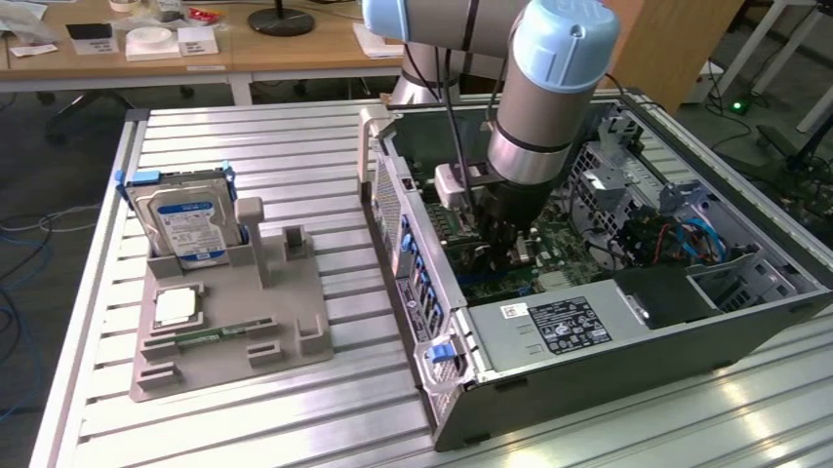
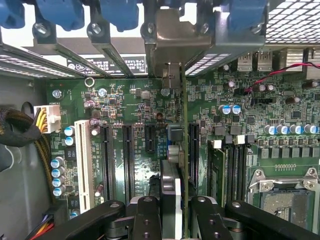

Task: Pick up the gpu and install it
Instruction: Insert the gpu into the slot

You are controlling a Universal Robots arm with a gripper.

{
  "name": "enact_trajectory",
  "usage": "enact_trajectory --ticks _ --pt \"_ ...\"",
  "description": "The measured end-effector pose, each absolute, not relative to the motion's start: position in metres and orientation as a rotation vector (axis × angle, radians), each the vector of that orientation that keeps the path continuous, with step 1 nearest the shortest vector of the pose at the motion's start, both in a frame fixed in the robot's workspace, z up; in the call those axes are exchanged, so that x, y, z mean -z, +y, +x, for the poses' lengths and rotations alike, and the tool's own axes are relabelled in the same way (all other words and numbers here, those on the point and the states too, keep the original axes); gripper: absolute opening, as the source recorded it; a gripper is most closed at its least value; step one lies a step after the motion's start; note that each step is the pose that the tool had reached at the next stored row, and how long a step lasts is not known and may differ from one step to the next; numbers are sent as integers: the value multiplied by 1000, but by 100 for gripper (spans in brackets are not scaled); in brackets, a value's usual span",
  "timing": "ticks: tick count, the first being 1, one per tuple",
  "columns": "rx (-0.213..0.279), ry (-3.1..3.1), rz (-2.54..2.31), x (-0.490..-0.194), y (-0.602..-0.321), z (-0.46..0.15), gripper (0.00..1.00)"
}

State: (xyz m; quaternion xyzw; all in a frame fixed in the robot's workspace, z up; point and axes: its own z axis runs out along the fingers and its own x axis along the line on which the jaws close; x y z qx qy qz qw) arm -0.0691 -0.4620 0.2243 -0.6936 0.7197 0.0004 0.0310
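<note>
One risk: gripper point(image 2: 172, 212) clamps gpu point(image 2: 172, 170) edge-on over motherboard point(image 2: 135, 115); slight tilt w/ slot = jam, bent pins.

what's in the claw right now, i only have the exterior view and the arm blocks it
observer: the claw is closed on the gpu, which is seen edge-on between its fingers.
operator: how's the card sitting over the board
observer: upright above the green motherboard, with black expansion slots on either side of it.
operator: and the bracket end
observer: its metal bracket is up at the case's rear slot openings, next to the blue latches. i can't tell if the card is seated.
</note>
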Motion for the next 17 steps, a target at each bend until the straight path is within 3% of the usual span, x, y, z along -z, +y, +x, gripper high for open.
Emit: enact_trajectory --ticks 17 --pt "-1 2217 -2137 -226 -462 -69 28"
